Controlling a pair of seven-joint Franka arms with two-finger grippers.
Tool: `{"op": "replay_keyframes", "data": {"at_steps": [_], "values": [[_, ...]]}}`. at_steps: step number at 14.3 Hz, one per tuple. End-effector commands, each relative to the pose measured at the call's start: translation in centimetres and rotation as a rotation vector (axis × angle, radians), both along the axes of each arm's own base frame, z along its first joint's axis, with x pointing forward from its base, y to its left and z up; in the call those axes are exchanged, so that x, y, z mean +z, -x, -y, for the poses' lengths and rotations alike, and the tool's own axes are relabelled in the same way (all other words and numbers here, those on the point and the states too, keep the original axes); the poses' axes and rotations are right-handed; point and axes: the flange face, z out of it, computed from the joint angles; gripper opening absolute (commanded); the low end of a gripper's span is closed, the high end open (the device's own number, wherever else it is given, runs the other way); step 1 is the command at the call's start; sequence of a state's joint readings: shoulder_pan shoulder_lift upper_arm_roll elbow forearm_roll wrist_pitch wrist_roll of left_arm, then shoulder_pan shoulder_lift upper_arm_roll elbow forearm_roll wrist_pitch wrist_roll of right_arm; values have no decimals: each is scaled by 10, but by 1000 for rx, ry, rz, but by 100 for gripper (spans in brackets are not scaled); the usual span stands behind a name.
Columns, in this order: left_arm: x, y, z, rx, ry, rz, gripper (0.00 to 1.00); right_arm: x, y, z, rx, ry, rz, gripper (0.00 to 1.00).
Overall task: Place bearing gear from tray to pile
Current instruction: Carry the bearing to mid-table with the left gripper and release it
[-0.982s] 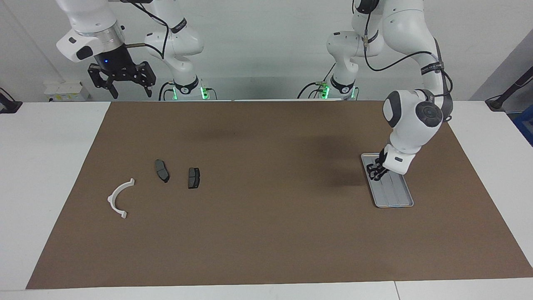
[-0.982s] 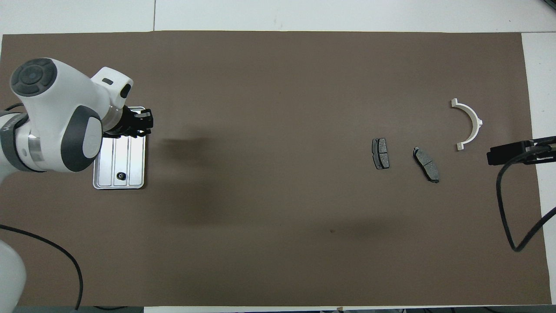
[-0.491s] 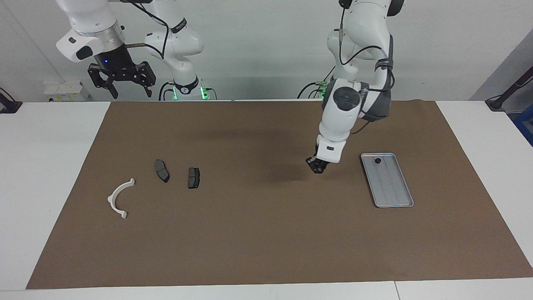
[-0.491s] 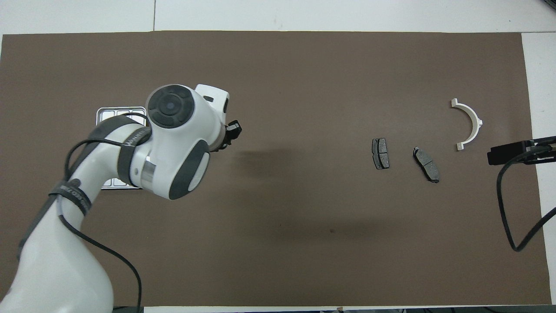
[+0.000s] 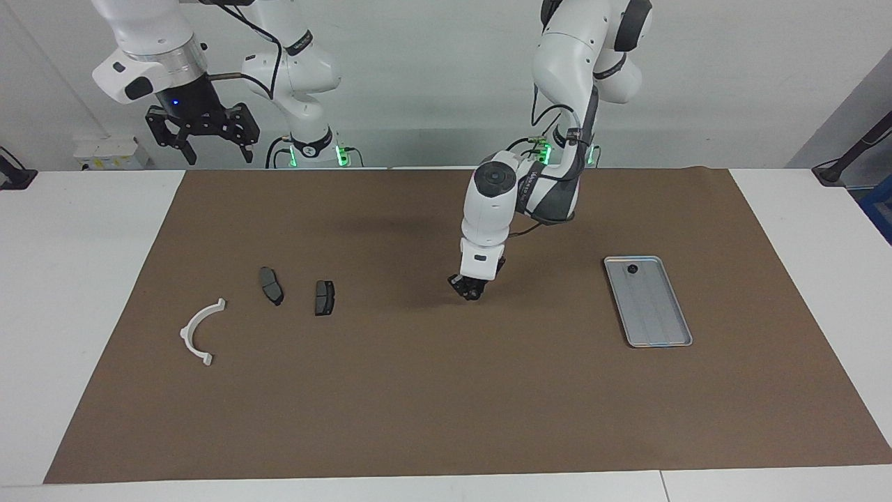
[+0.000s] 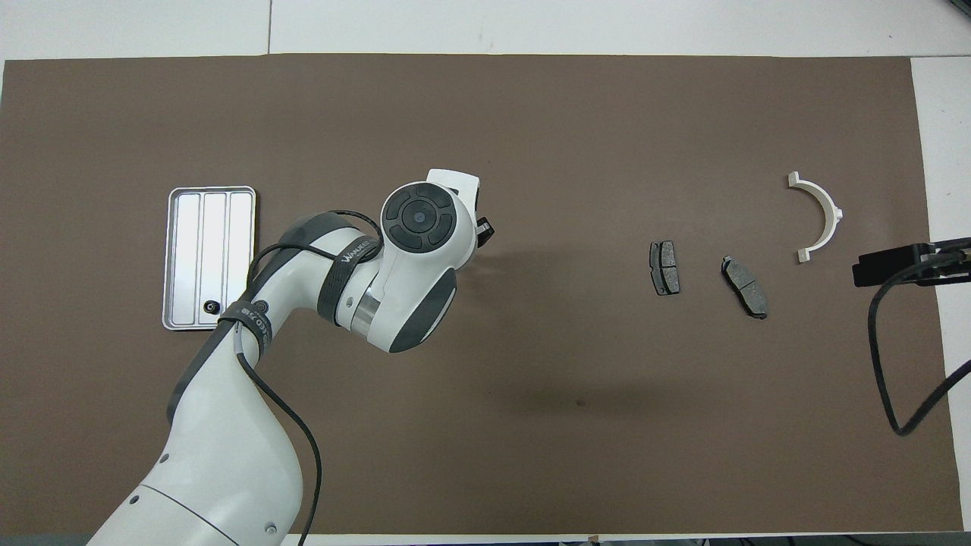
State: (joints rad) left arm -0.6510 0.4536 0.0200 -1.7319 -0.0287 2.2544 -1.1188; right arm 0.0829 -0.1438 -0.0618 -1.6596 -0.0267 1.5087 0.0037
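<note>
While the right arm waits, I see its right gripper (image 5: 202,136) raised over the tabletop (image 5: 83,279) about midway between front and back, toward the right arm's end, with its fingers (image 5: 187,150) spread wide and nothing between them.

My left arm reaches out over the middle of the brown mat (image 5: 446,390). Its left gripper (image 5: 468,289) points down, low above the mat, between the tray (image 5: 658,335) and the pile (image 5: 271,285). From where I sit I cannot tell whether this gripper is spread, pressed together or pinching something; its tip is just a small dark knot, mostly hidden under the wrist in the overhead view (image 6: 484,227).

The tray lies flat on the mat toward the left arm's end of the tabletop, its long side running away from the robots. One small dark round part (image 5: 633,268) sits in the tray at the end nearest the robots, in the middle channel (image 6: 212,306). I take it for the bearing gear, though it is too small to be sure.

The pile lies toward the right arm's end. It is made up of two dark pads (image 6: 664,267) (image 6: 745,286) lying near each other but apart, and a white half-ring bracket (image 5: 202,333) closer to the tabletop's end and farther from the robots than the pads.
</note>
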Motion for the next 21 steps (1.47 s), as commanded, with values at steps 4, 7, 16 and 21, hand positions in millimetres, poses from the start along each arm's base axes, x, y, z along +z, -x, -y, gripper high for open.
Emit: {"op": "replay_keyframes", "data": {"at_steps": [4,7,16,21], "values": [[-18,6,-8,15,-33,-17,10,2,5,-9,-99,-15,5,100],[-24,10,-11,16,-42,-30,12,1,3,-14,-118,-15,16,100],[-31,14,-15,17,-39,-22,40,-1,3,-13,-127,-17,14,100],[6,-2,-31,-23,-147,-28,100,-2,3,-13,-176,-16,12,100]]}}
